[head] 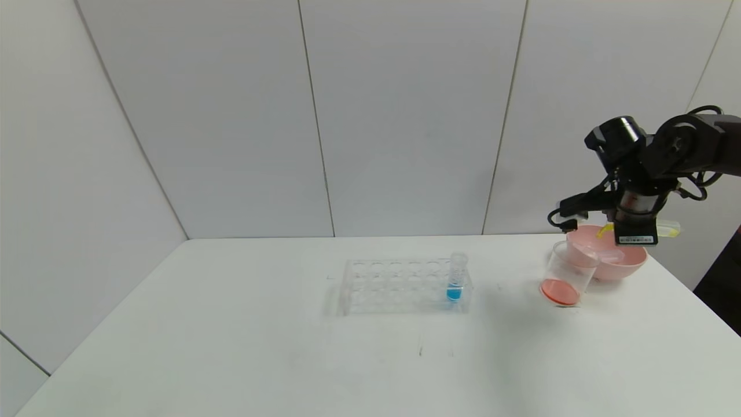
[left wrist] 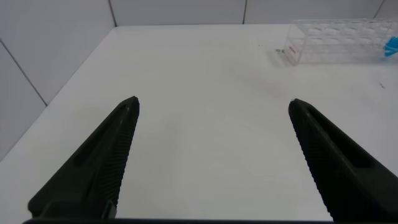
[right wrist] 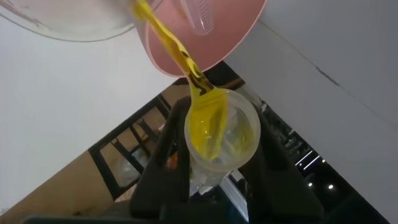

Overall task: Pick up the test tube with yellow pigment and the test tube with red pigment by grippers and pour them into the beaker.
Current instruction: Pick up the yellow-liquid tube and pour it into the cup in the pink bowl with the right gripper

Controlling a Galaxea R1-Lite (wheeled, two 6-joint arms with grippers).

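Note:
My right gripper (head: 637,234) (right wrist: 221,124) is shut on the test tube with yellow pigment (head: 668,230) (right wrist: 224,134), held nearly level above the pink bowl (head: 628,263). A thin yellow stream (head: 605,230) (right wrist: 171,46) runs from the tube's rim toward the beaker (head: 564,272) (right wrist: 68,22), which stands against the bowl with orange-red liquid in its base. No tube holding red pigment shows; an empty clear tube (head: 605,255) (right wrist: 202,18) lies in the bowl. My left gripper (left wrist: 214,102) hangs open over bare table, outside the head view.
A clear tube rack (head: 405,286) (left wrist: 342,40) stands mid-table with one blue-liquid tube (head: 456,281) (left wrist: 392,45) in its right end. The white table's right edge (head: 683,289) runs close behind the bowl. White wall panels close off the back.

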